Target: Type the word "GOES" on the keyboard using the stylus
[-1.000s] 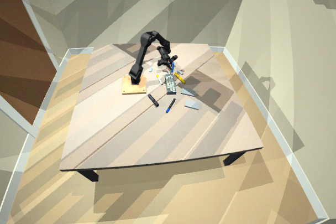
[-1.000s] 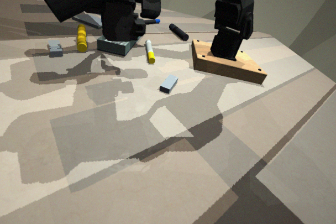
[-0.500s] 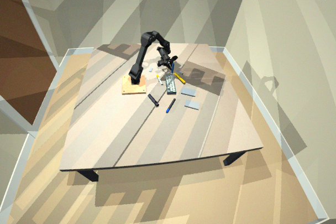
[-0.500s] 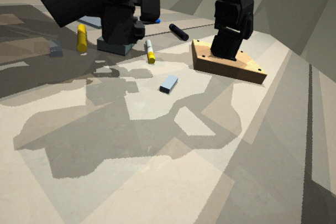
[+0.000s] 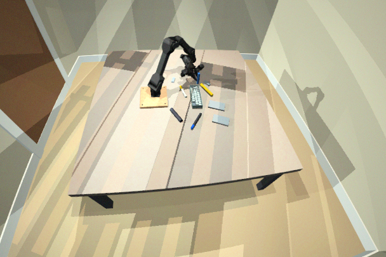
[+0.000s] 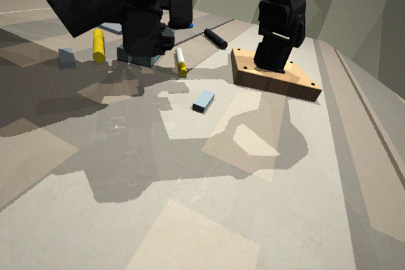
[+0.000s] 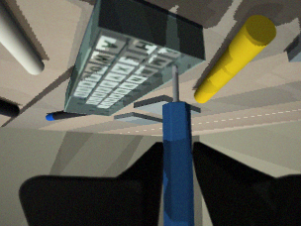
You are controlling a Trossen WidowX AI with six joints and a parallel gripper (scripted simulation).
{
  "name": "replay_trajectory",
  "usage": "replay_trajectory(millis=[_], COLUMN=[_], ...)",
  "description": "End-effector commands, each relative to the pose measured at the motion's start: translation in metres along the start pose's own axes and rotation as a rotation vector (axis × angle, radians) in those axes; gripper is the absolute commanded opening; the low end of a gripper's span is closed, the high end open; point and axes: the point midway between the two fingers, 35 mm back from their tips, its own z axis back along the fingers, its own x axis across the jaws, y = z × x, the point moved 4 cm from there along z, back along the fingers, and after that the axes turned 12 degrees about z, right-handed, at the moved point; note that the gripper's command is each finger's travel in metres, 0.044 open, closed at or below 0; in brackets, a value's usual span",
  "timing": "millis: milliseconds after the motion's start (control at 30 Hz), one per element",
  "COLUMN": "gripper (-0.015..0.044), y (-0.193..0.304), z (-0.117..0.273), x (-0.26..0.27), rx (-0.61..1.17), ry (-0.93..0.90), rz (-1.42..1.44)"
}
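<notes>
My gripper (image 5: 196,77) (image 7: 177,149) is shut on the blue stylus (image 5: 198,77) (image 7: 176,129), which points with its thin grey tip towards the keyboard. The keyboard (image 5: 195,97) (image 6: 136,59) (image 7: 153,27) lies flat on the desk, with rows of pale lettered keys. In the wrist view the tip shows over the keyboard's near right corner, close to the end keys; whether it touches is not clear. In the exterior view the dark gripper body hides the stylus and most of the keyboard.
A yellow cylinder (image 5: 206,89) (image 6: 98,46) (image 7: 233,61) lies close beside the keyboard. A white and yellow pen (image 5: 183,91) (image 6: 180,60) lies on the other side. A black cylinder (image 5: 176,115), a black and blue pen (image 5: 196,121), grey plates (image 5: 216,105) (image 5: 221,120) and small blocks (image 6: 204,101) (image 6: 67,58) lie around.
</notes>
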Motion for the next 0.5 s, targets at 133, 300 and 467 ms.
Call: replay_trajectory(millis=[133,300,467], gripper=[0.0081,0.0081,0.0081], y=[-0.0036,-0.0049,-0.0058], z=[-0.0018,-0.0026,-0.0030], x=[-0.0004,-0.0006,-0.0008], rx=[-0.003,-0.003,-0.003], ry=[-0.003,-0.003,-0.003], rz=[-0.001,-0.001,-0.001])
